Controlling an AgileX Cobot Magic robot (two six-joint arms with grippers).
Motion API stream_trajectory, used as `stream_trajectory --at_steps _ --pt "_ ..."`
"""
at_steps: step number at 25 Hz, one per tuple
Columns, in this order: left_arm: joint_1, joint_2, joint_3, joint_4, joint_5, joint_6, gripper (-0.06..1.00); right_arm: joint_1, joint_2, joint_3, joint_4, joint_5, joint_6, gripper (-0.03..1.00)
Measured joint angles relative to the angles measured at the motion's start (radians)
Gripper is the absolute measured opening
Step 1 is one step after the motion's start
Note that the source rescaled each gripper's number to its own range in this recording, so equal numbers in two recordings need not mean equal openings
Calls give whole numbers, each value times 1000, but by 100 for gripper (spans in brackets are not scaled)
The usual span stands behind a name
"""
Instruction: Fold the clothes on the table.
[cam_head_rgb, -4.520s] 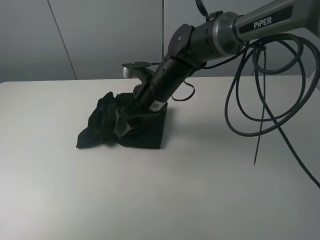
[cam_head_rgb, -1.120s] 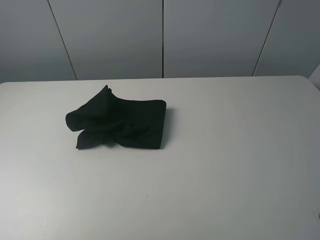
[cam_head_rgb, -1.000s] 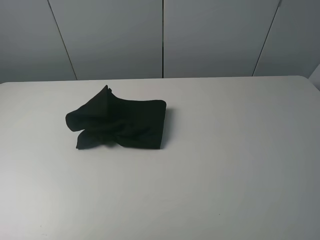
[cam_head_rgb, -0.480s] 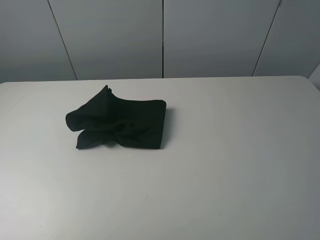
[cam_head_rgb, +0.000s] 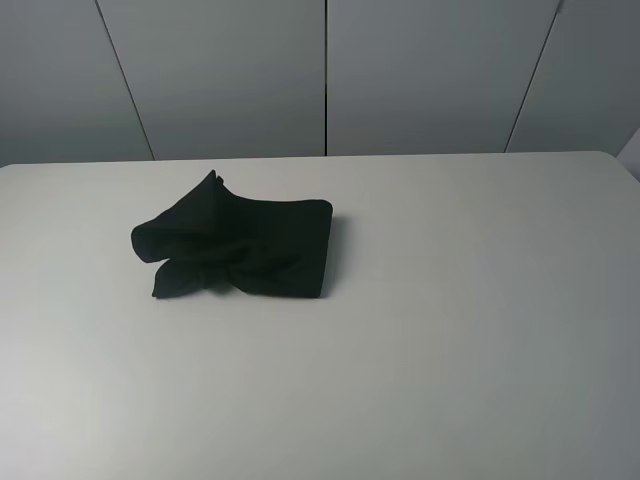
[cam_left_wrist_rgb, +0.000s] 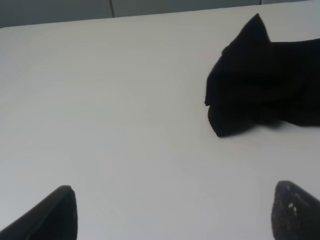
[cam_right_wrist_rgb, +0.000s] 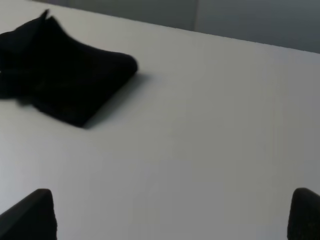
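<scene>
The clothes (cam_head_rgb: 240, 245) look like one black garment, already bundled into a rough rectangle on the left half of the worktop (cam_head_rgb: 460, 330), toward the far side. The right edge reads as a clean, rounded fold; the left end is messy, with a peaked flap standing up and a loose lobe hanging over a lower layer. No print is visible from any view.

Handling, as a judgement: soft, light and limp, with no stiffness to rely on. It will sag and drag when lifted by one point, and the layers will likely slide over each other. Nothing fragile. Against the matte top, a low pinch may catch only the upper layer.

Best grab points: the raised peak or the overhanging lobe at the left end, where the fabric stands off the surface. The flat folded right edge gives little to bite on.

Left pincer (cam_left_wrist_rgb: 172, 212): tips wide apart, holding nothing. In its wrist view the messy end of the clothes (cam_left_wrist_rgb: 260, 85) lies ahead and off to one side, well apart from the tips.

Right pincer (cam_right_wrist_rgb: 172, 215): tips also wide apart, empty. The folded end of the clothes (cam_right_wrist_rgb: 65, 80) lies ahead and off to the other side, well apart.

Neither arm shows in the high view, so both sit back off the worktop area it covers.
</scene>
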Motion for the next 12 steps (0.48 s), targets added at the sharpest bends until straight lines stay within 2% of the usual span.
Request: stream_trajectory --at_steps 3,5,12 --pt "51 0 0 0 0 0 100 -127 -2 0 -4 0 9 100" --pt "85 0 0 0 0 0 100 -179 -2 0 -7 0 11 100" --pt "94 0 0 0 0 0 100 -192 -2 0 -7 0 15 100"
